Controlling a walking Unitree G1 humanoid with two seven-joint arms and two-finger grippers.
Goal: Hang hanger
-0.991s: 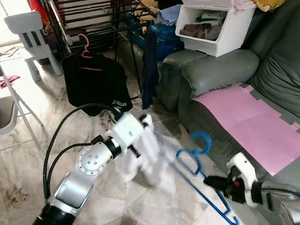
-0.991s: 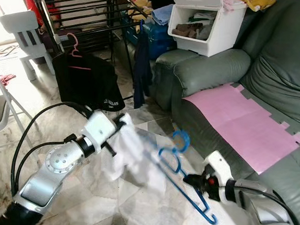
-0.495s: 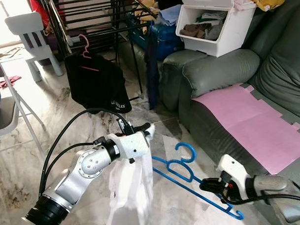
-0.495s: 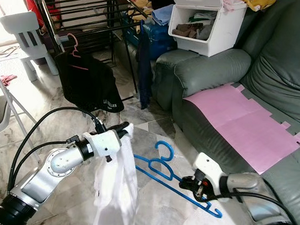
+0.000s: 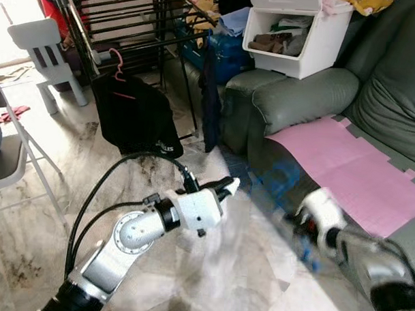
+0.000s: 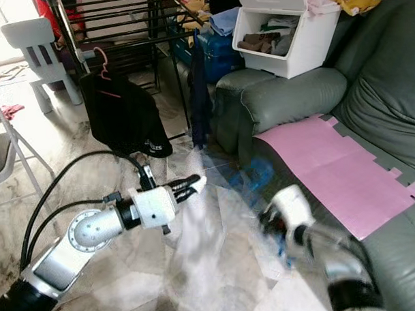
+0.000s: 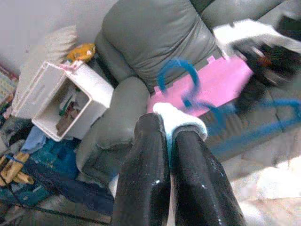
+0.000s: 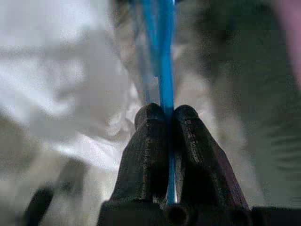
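Motion blurs the blue plastic hanger (image 5: 283, 180), which sits low in front of the sofa. My right gripper (image 8: 167, 113) is shut on its thin blue bar (image 8: 164, 56), and this arm (image 5: 322, 221) is smeared by motion too. My left gripper (image 5: 227, 187) is out over the floor to the hanger's left. Its fingers (image 7: 150, 155) are shut on a white cloth (image 7: 178, 121), which trails down as a pale blur (image 6: 201, 244). In the left wrist view the hanger's hook (image 7: 181, 70) shows just beyond the cloth.
A black drying rack (image 5: 130, 23) stands at the back left, with a black garment (image 5: 137, 115) on a pink hanger. The green sofa (image 5: 298, 97) carries a pink mat (image 5: 343, 167) and a white storage box (image 5: 297, 32). A white child's chair (image 5: 44, 44) and a folding chair (image 5: 6, 159) stand left.
The right arm is swinging: the right gripper has carried the hanger up and toward the sofa. The left gripper has stretched forward, and the white cloth now streams as a blur.
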